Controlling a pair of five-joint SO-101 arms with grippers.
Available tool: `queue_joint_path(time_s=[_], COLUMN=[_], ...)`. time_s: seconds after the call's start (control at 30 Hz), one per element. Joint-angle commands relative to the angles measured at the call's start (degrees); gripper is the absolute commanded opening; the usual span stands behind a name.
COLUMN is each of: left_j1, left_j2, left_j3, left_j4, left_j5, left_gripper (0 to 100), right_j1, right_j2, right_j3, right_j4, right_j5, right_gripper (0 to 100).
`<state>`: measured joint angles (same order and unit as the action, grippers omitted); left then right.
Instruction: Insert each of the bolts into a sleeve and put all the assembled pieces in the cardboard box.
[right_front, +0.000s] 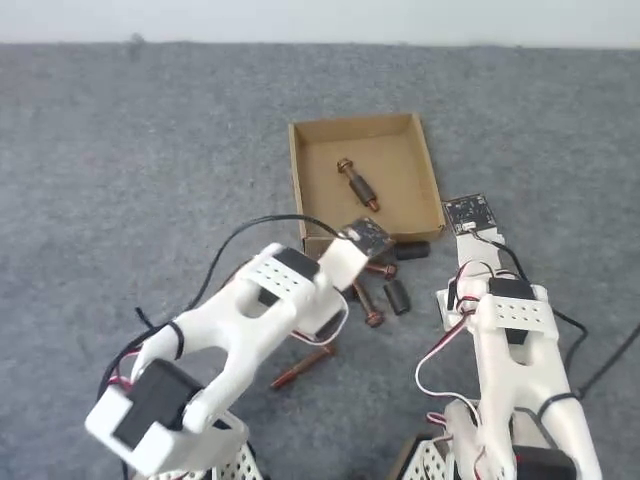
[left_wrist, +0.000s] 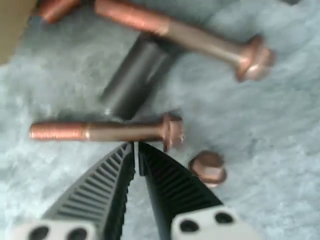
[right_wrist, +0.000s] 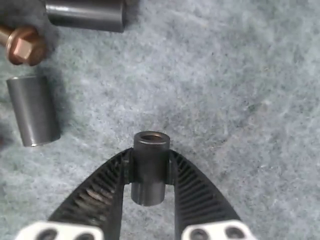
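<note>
Near the cardboard box (right_front: 296, 170) (front wall partly hidden), your empty left gripper (left_wrist: 135, 146) sits closed beside a bolt (left_wrist: 110, 131); your right gripper (right_wrist: 150, 155) clamps a sleeve (right_wrist: 149, 144).

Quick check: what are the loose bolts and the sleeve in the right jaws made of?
Bolt: reddish-brown metallic sheen, so probably copper-plated steel; the core metal is unclear. Sleeve: dark grey, smooth, dull gloss, likely steel.

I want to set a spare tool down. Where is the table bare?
Bare carpet lies left of the cardboard box and to its right. Crowded in front of it, where bolts and sleeves lie.
</note>
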<state>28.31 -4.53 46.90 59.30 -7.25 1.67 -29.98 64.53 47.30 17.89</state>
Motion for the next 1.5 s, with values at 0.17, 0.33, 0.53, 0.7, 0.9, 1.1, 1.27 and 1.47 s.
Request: queue_joint_path(time_s=[0.17, 0.33, 0.53, 0.7, 0.9, 1.1, 1.27, 1.47], left_j1=[2.5, 2.7, 2.5, 2.5, 2.5, 2.4, 2.2, 0.0], left_j2=[-8.9, -24.5, -33.1, -33.4, -33.3, -33.3, -32.8, -23.1], left_j3=[-0.2, 2.2, 12.7, 15.9, 14.5, 14.4, 14.4, 9.1], left_j4=[1.2, 6.2, -0.1, -3.6, -3.3, -2.0, -3.9, -4.0], left_j5=[-7.3, -11.2, -20.7, -30.0, -36.0, -40.6, -41.0, -41.7], left_gripper=[1, 4, 16, 16, 17, 17, 17, 17], right_j1=[0.8, 1.8, 2.0, 2.0, 1.5, 1.5, 1.5, 1.5], right_j2=[-2.8, -2.8, -2.9, -2.9, -2.9, -2.9, -2.9, -2.9], right_j3=[-0.3, -0.3, -0.3, -0.3, -0.3, -0.3, -0.3, -0.3], right_j4=[-0.8, -0.7, -0.7, -0.7, -0.7, -0.7, -0.8, -0.8], right_j5=[-0.4, -0.4, -0.4, -0.3, 1.9, 2.0, 2.0, 2.9], right_gripper=[0.6, 0.6, 0.6, 0.6, 0.6, 0.6, 0.6, 0.6])
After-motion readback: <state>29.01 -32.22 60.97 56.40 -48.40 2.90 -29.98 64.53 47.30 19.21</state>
